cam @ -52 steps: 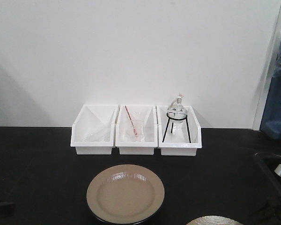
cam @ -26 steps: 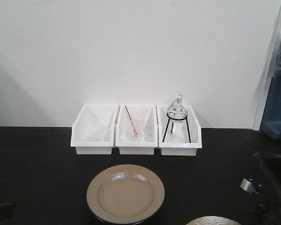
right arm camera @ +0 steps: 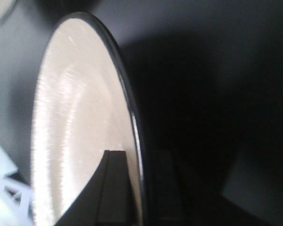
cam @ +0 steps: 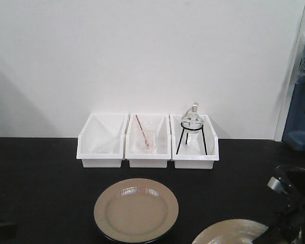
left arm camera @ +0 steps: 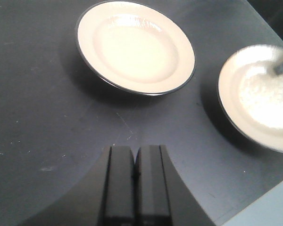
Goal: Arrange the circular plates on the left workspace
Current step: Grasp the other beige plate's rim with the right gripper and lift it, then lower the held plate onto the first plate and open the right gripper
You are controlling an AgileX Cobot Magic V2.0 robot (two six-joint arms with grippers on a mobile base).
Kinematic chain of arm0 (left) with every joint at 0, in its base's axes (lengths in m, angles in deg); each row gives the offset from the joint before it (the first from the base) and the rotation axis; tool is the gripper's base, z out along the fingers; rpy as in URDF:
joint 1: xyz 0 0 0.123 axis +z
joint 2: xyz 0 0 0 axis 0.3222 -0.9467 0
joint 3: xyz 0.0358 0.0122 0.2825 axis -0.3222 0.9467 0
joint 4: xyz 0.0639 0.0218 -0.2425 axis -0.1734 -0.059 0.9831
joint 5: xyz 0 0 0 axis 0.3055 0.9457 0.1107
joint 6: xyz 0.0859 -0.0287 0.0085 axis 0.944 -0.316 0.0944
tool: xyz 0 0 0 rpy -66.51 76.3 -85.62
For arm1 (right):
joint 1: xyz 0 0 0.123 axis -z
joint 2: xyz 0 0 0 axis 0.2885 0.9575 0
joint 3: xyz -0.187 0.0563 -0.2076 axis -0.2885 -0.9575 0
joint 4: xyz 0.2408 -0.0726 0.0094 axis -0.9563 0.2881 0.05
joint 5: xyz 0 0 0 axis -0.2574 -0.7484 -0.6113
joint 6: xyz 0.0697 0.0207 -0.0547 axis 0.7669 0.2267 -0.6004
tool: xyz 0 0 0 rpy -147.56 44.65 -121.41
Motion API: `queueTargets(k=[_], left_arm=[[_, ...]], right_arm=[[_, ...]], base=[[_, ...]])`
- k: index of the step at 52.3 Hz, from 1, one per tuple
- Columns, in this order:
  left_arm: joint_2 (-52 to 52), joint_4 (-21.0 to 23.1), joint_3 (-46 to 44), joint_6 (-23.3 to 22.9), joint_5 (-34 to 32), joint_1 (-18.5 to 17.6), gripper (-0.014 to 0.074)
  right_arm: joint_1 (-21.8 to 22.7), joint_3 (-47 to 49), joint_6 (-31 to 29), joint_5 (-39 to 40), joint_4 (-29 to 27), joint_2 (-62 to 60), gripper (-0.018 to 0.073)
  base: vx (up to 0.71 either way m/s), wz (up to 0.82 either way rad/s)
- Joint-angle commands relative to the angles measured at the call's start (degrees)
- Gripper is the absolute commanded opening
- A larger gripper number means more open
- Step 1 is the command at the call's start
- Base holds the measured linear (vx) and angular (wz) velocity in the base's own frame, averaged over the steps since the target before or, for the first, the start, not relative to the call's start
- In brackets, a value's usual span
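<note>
**A:** What's the surface, and the room around it?

**B:** A matte black table [cam: 40, 193] set against a plain white wall [cam: 142, 56]. Three white bins [cam: 147, 147] stand side by side at the back. The right one holds a round glass flask [cam: 192, 120] on a black tripod. A blue unit [cam: 301, 117] sits at 3 o'clock.

**A:** And the plates?

**B:** The first plate [cam: 136, 209] lies flat at 6 o'clock from the middle bin. The second plate [cam: 231, 233] is at 4 o'clock from the first and apart from it. The right hand [right arm camera: 139, 157] pinches its rim.

**A:** The left hand [left arm camera: 135, 157]?

**B:** Its fingers are pressed together and hold nothing, above bare table.
</note>
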State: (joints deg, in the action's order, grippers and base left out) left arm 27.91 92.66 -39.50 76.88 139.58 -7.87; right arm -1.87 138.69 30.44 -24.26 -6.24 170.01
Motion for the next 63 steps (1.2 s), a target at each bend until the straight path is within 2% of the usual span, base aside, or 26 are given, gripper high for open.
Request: queueTargets(k=[1,5,15,21,26,31,42,48,63], left_arm=[[1.1,3.6,-1.4,0.0,-0.4,-0.1,0.0],[1.1,3.6,-1.4,0.0,-0.4,-0.1,0.0],[1.1,3.6,-1.4,0.0,-0.5,-0.1,0.0],[1.1,3.6,-1.4,0.0,-0.8,-0.1,0.0],[1.1,3.6,-1.4,0.0,-1.1,-0.1,0.0],[1.1,3.6,-1.4,0.0,-1.6,-0.1,0.0],[1.1,3.5,-1.4,0.0,-1.7,-0.1,0.0],[1.1,3.5,-1.4,0.0,-1.5,-0.1,0.0],[1.1,3.5,-1.4,0.0,-1.6,-0.1,0.0]], right_arm=[[0.5,4.2,2.6,-3.5,-4.2,-5.0,-0.0008],[0.5,7.1,4.8,-3.5,-7.3,-5.7,-0.0008],[0.1,11.7,8.3,-3.5,-22.2,-6.2,-0.0007],[-2.3,12.3,9.3,-2.4,-29.8,-6.1,-0.0005],[-6.1,12.3,9.3,1.9,-34.1,-6.1,-0.0005],[-11.1,12.3,9.3,8.9,-35.9,-5.9,-0.0005],[-19.8,12.3,9.8,21.9,-36.3,-3.0,-0.0005],[-22.7,12.3,9.8,27.3,-38.6,-0.5,-0.0005],[-25.8,12.3,5.0,31.5,-49.0,6.3,-0.0005]], base=[[0.0,0.0],[0.0,0.0],[0.0,0.0],[0.0,0.0],[0.0,0.0],[0.0,0.0],[0.0,0.0],[0.0,0.0],[0.0,0.0]])
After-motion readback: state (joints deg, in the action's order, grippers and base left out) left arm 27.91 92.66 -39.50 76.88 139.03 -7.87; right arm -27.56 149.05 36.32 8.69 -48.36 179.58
